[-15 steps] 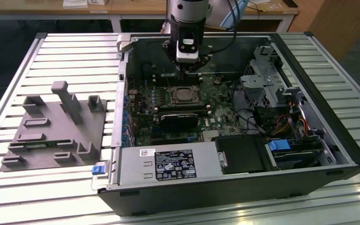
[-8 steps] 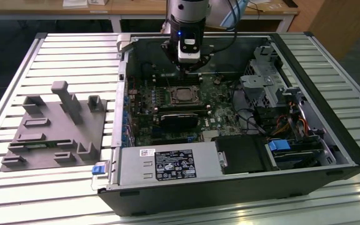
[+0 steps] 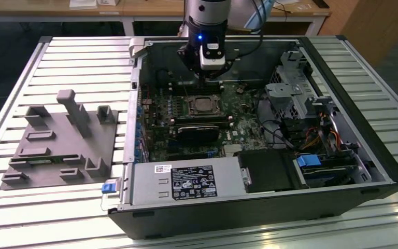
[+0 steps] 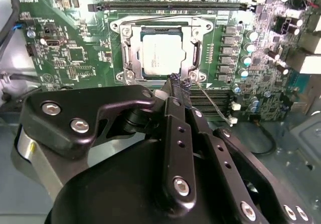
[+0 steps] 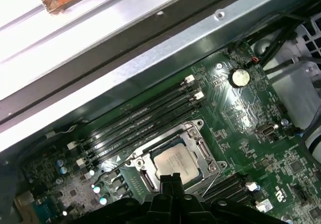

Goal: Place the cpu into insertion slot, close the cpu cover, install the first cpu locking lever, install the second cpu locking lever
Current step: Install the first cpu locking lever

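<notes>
Fingers (image 4: 174, 85) are pressed together, tips just beside a corner of the cpu cover (image 4: 193, 53). The cover lies flat over the cpu (image 4: 159, 57), which is seated in the insertion slot (image 4: 123, 38) near the exterior view's centre. A thin wire lever (image 4: 213, 103) sticks out beside the tips. The white label (image 3: 192, 182) at lower middle has print too small to tell.

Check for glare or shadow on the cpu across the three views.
First wrist view: the table slats are blown out white, while the cpu is evenly lit, its near edge covered by the gripper. Second wrist view: pale sheen on the cpu top, outline clear. Exterior view: the case interior is dim, the cpu a pale square.
</notes>
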Robot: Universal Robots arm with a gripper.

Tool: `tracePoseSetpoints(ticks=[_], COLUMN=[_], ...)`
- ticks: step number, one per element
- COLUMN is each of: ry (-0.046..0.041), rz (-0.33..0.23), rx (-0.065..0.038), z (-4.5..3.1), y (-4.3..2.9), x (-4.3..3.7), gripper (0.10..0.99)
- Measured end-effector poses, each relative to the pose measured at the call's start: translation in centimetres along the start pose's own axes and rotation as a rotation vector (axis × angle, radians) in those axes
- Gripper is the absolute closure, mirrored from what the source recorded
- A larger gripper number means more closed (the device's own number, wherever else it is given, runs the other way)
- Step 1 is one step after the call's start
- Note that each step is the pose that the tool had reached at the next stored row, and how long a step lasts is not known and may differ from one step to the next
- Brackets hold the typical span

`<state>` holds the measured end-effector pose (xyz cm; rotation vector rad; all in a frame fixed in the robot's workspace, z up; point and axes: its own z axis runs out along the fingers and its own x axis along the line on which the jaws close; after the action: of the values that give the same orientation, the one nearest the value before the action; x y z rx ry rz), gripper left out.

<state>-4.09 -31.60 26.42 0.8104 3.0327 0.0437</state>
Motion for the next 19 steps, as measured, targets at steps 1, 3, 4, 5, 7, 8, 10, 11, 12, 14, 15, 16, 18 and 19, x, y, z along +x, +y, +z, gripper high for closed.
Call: tracePoseSetpoints(ticks=[1,3,4,5,7,8,10,11,12,14,15,16,18,19], ry=[0.0002,0.0007,0.001,0.0012,0.0016,0.0018,0.0022,0.0024,0.0028,0.0034,0.0037,0.0041,0.0048,0.0052], rz=[-0.009,-0.027,-0.036,-0.044,-0.061,-0.068,-0.082,-0.09,-0.106,-0.126,-0.139,-0.152,-0.181,-0.195], rx=[0.0,0.0,0.0,0.0,0.0,0.0,0.0,0.0,0.001,0.001,0.001,0.001,0.001,0.001], z=[0.0,0.0,0.0,0.0,0.0,0.0,0.0,0.0,0.0,0.0,0.0,0.0,0.0,0.0], y=[0.0,-0.01,-0.01,-0.01,-0.02,-0.02,-0.02,-0.02,-0.03,-0.02,-0.03,-0.03,-0.03,-0.03], x=[0.0,0.0,-0.01,-0.01,-0.01,-0.01,-0.01,-0.01,-0.01,-0.01,-0.01,-0.01,-0.01,-0.01], gripper=[0.98,0.98,0.98,0.98,0.98,0.98,0.98,0.98,0.98,0.98,0.98,0.98,0.98,0.98])
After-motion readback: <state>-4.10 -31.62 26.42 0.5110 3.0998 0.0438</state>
